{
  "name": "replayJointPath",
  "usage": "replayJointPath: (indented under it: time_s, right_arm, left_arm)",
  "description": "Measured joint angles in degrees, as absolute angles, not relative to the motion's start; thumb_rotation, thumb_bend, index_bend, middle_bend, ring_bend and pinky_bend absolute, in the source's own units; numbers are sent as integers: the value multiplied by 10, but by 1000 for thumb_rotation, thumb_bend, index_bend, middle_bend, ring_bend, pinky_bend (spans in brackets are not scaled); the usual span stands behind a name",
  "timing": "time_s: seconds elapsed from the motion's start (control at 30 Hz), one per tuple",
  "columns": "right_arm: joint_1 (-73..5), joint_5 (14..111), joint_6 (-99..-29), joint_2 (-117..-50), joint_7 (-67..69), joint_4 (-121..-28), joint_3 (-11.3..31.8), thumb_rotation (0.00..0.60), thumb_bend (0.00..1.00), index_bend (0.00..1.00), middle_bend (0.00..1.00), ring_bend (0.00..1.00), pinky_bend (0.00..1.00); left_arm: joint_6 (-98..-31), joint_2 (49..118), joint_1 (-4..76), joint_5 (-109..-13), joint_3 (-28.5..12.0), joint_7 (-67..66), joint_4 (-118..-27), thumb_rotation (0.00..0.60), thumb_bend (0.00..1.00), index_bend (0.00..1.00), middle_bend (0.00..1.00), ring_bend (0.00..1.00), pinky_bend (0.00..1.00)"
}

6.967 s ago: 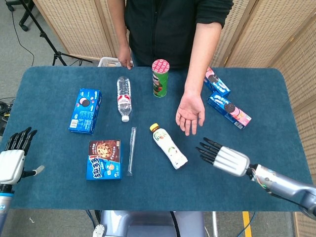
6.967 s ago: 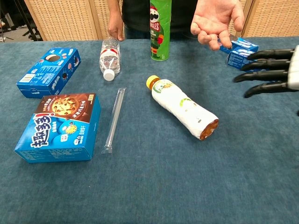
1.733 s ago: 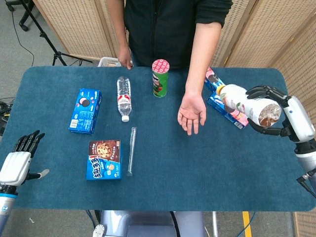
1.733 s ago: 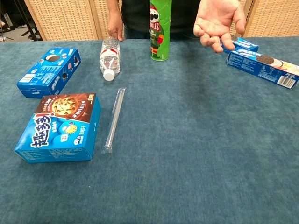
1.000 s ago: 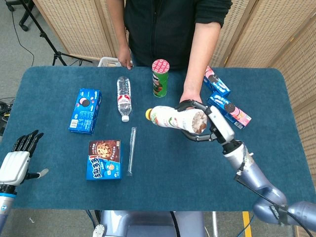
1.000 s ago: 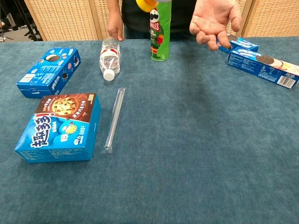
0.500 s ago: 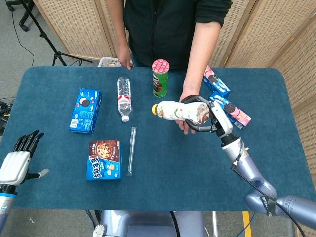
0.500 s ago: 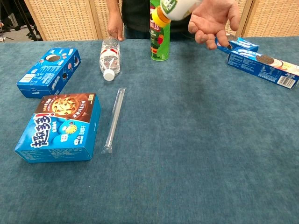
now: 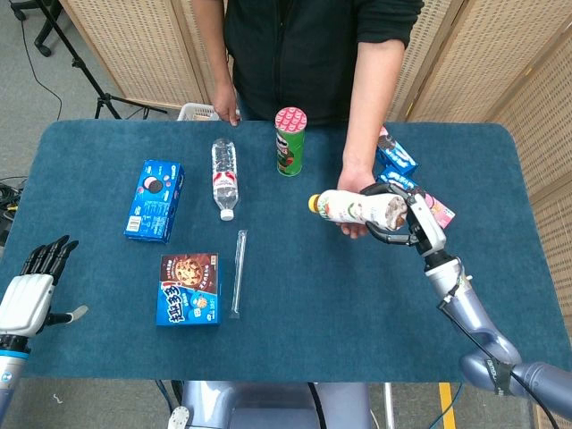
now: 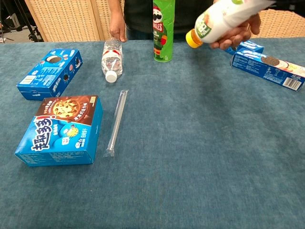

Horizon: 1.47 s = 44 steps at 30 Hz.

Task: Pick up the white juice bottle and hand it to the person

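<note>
The white juice bottle (image 9: 356, 207) with its yellow cap lies sideways in the air over the person's open palm (image 9: 350, 225). My right hand (image 9: 413, 219) grips its brown-labelled base end. In the chest view the bottle (image 10: 224, 18) shows at the top right, cap (image 10: 191, 39) pointing down-left, with the person's fingers (image 10: 237, 37) under it; my right hand's dark fingers show at that frame's top right edge. My left hand (image 9: 31, 288) hangs open over the table's near left corner, holding nothing.
On the blue cloth lie a clear water bottle (image 9: 224, 177), a green chip can (image 9: 289, 141), an Oreo box (image 9: 155, 199), a cookie box (image 9: 189, 288), a clear straw (image 9: 239, 273) and two biscuit boxes (image 9: 394, 158) at the right.
My right hand has carried the bottle rightward and a little lower, from left of the person's hand to directly over the palm. The left hand has stayed put.
</note>
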<state>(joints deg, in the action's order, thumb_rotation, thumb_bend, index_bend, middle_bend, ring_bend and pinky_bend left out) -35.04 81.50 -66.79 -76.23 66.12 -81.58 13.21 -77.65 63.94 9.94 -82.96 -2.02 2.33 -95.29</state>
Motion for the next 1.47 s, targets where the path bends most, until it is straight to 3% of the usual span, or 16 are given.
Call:
replayJointPath:
  time_s: [0.07, 0.17, 0.33, 0.43, 0.77, 0.8, 0.83, 0.93, 0.97, 1.0, 1.47]
  right_arm:
    - [-346, 825, -674, -765, 663, -803, 126, 600, 1000, 403, 186, 67, 192]
    - [-339, 836, -680, -767, 662, -782, 116, 600, 1000, 243, 57, 6, 148]
    - [-325, 843, -686, -764, 654, -753, 104, 600, 1000, 16, 0, 0, 49]
    - [-317, 841, -689, -757, 660, -749, 103, 600, 1000, 0, 0, 0, 2]
    - [-268, 805, -724, -698, 697, -747, 124, 600, 995, 0, 0, 0, 0]
    - [-263, 806, -732, -694, 690, -747, 125, 600, 927, 0, 0, 0, 0]
    - [-259, 807, -738, -690, 683, -747, 124, 600, 797, 0, 0, 0, 0]
    - [-248, 815, -754, -677, 637, -751, 120, 600, 213, 0, 0, 0, 0]
    - [-244, 817, -759, -672, 618, -754, 119, 600, 70, 0, 0, 0, 0]
    - [-239, 819, -766, -667, 589, -759, 117, 600, 22, 0, 0, 0, 0]
    - [-129, 885, -911, -641, 60, -866, 51, 600, 0, 0, 0, 0, 0]
  left_arm:
    - [-776, 640, 99, -830, -20, 22, -953, 600, 0, 0, 0, 0, 0]
    - [-776, 640, 100, -832, -19, 22, -954, 600, 0, 0, 0, 0, 0]
    - [-779, 639, 99, -835, -18, 22, -956, 600, 0, 0, 0, 0, 0]
    - [-779, 639, 98, -837, -17, 23, -956, 600, 0, 0, 0, 0, 0]
    - [-786, 634, 96, -846, -15, 32, -958, 600, 0, 0, 0, 0, 0]
    - [-786, 634, 96, -847, -15, 32, -958, 600, 0, 0, 0, 0, 0]
    - [-787, 634, 96, -848, -14, 33, -958, 600, 0, 0, 0, 0, 0]
    - [-788, 634, 95, -850, -13, 32, -958, 600, 0, 0, 0, 0, 0]
    - [-789, 634, 95, -850, -13, 32, -958, 600, 0, 0, 0, 0, 0]
    - [-790, 634, 94, -850, -14, 30, -958, 600, 0, 0, 0, 0, 0]
    - [-827, 641, 78, -848, -20, -5, -958, 600, 0, 0, 0, 0, 0]
